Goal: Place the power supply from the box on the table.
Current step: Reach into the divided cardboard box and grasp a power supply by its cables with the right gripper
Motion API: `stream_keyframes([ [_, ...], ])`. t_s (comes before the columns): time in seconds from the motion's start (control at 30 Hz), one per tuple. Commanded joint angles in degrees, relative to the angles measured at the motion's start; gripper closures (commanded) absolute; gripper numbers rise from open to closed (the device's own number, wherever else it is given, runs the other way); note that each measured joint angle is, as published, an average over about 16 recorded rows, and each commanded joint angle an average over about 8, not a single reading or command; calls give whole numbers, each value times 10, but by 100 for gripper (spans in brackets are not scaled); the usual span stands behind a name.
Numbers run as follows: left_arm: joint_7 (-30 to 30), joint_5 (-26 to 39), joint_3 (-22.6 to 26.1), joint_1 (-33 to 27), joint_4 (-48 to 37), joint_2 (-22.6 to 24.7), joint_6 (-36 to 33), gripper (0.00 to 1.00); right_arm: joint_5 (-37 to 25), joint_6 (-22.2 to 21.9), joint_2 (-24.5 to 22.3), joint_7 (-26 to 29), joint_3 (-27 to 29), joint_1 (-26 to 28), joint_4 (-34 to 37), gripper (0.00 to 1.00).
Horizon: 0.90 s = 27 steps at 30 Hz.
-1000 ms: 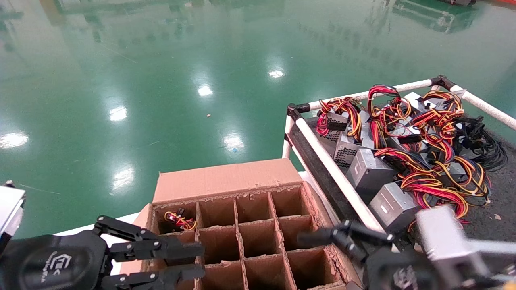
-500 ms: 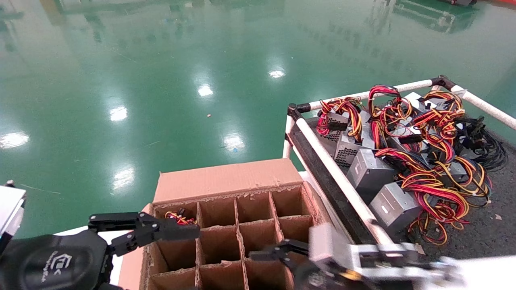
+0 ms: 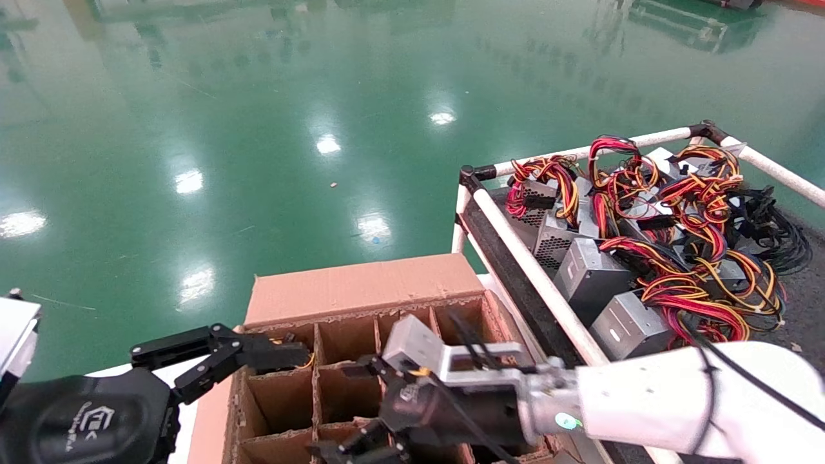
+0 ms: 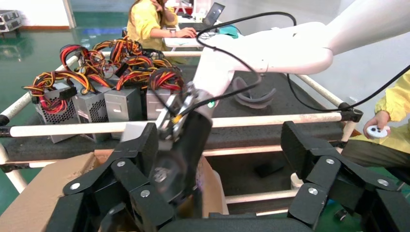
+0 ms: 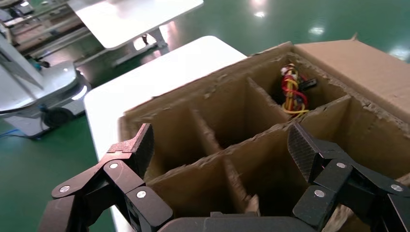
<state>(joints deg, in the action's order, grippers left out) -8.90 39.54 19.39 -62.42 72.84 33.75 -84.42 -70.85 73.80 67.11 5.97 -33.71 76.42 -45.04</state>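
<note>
The right tool [image 3: 361,412] is held wide open above the box [image 3: 361,293], over the near cells, and nothing is gripped. One power supply [image 5: 294,92] is seen in a far corner cell ahead of this tool; only its wires show. The left tool [image 3: 258,361] is open too, beside the box's left edge. More power supplies [image 3: 590,277] are piled on the bench [image 3: 793,361].

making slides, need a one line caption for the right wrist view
Open right gripper above the divided cardboard box, where one power supply's wires show in a far corner cell.
</note>
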Motion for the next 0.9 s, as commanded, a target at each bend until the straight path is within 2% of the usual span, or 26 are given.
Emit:
stream_keyframes([
  [0.03,0,0,0,0,0,0,0,0,-12,-12,20,-5,-6,12,23,0],
  [0.33,0,0,0,0,0,0,0,0,-27,-28,90,-67,-17,65,134,0],
  [0.53,0,0,0,0,0,0,0,0,-14,-44,109,-92,-36,85,175,0],
  [0.6,0,0,0,0,0,0,0,0,-4,-52,111,-94,-47,88,178,3],
  [0.67,0,0,0,0,0,0,0,0,8,-62,112,-93,-60,90,178,17],
  [0.83,0,0,0,0,0,0,0,0,40,-87,114,-88,-95,89,172,75],
  [0.9,0,0,0,0,0,0,0,0,54,-97,114,-86,-111,88,168,92],
])
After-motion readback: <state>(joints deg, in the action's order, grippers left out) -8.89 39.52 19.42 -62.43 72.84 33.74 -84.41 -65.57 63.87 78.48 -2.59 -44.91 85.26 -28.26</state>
